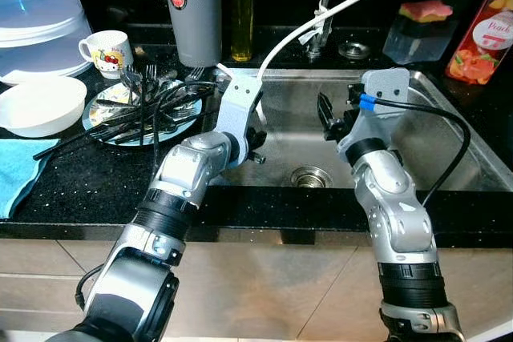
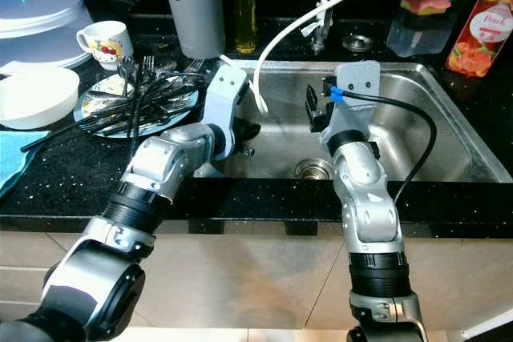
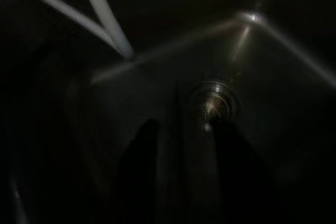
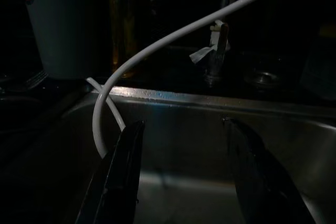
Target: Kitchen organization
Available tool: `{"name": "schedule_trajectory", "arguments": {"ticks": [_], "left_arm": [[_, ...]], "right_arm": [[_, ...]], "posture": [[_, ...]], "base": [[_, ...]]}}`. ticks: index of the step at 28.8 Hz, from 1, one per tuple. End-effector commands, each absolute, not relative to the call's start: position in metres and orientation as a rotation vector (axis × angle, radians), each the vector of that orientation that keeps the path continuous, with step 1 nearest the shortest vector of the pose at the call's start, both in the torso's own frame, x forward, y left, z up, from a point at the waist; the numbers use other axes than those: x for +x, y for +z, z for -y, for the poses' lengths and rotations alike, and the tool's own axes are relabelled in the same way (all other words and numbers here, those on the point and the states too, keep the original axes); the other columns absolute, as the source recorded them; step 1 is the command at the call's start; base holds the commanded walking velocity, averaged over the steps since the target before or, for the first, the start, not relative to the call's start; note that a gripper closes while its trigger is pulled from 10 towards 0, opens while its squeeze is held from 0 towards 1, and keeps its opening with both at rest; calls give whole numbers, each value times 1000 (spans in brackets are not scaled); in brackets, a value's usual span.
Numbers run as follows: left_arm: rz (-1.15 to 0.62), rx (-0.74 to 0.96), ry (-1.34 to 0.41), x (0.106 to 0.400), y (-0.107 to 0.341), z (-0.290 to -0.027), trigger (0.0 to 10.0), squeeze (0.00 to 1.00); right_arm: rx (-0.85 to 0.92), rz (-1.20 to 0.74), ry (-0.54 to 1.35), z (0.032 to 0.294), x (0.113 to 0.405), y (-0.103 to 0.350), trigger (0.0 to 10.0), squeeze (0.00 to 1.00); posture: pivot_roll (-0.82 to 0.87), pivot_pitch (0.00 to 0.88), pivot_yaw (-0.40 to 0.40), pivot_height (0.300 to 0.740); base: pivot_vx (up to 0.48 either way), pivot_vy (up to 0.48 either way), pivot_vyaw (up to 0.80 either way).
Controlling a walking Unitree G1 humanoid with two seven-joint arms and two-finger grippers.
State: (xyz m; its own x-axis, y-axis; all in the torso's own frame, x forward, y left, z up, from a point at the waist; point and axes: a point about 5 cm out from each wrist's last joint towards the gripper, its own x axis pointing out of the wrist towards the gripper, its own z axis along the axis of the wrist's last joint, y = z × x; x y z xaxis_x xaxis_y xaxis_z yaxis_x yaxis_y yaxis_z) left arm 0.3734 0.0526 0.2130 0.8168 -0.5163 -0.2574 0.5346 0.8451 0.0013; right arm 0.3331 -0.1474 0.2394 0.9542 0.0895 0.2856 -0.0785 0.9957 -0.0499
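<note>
Black stone desk [image 1: 72,190] is carrying a plate [image 1: 172,127] heaped with dark cutlery [image 1: 140,114] at 10 o'clock of the sink [image 1: 449,130], which is holding only a white hose [image 1: 276,50]. Both claws are hanging over the basin, the right claw [image 4: 184,174] with fingers apart and holding nothing; the left claw [image 3: 181,169] is looking parted too. I judge the left one should be reaching to the cutlery slowly, taking one piece at a time.

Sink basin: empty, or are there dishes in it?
Empty of dishes. The sink shows bare steel around the drain; the white hose hangs into it, and both grippers, left and right, hover inside.
</note>
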Motion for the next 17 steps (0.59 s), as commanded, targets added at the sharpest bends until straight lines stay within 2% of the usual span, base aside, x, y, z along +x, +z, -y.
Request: {"name": "schedule_trajectory", "arguments": {"ticks": [1,3,4,9,12,15,17], "left_arm": [[-170,87,-577,373,225,-48,10000,1000],[-121,107,-562,373,231,-49,10000,1000],[-47,137,-525,373,240,-52,10000,0],[86,164,-406,370,261,-62,10000,0],[99,204,-331,366,262,-69,10000,0],[53,136,-272,364,256,-79,10000,0],[93,112,-186,363,257,-94,10000,0]], "right_arm": [[-29,306,100,142,331,244,10000,0],[-22,314,102,142,330,246,10000,0],[-6,327,106,140,329,249,10000,0],[29,355,150,133,327,255,10000,0],[28,365,198,127,325,257,10000,0],[42,374,204,125,325,260,10000,0],[138,401,195,126,325,267,10000,0]], "posture": [[38,83,34,740],[38,87,32,740],[38,93,28,740],[48,96,16,740],[57,88,16,740],[63,88,31,740],[58,91,33,740]], "base": [[0,0,0],[0,0,0],[0,0,0],[0,0,0],[0,0,0],[0,0,0],[0,0,0]]}}
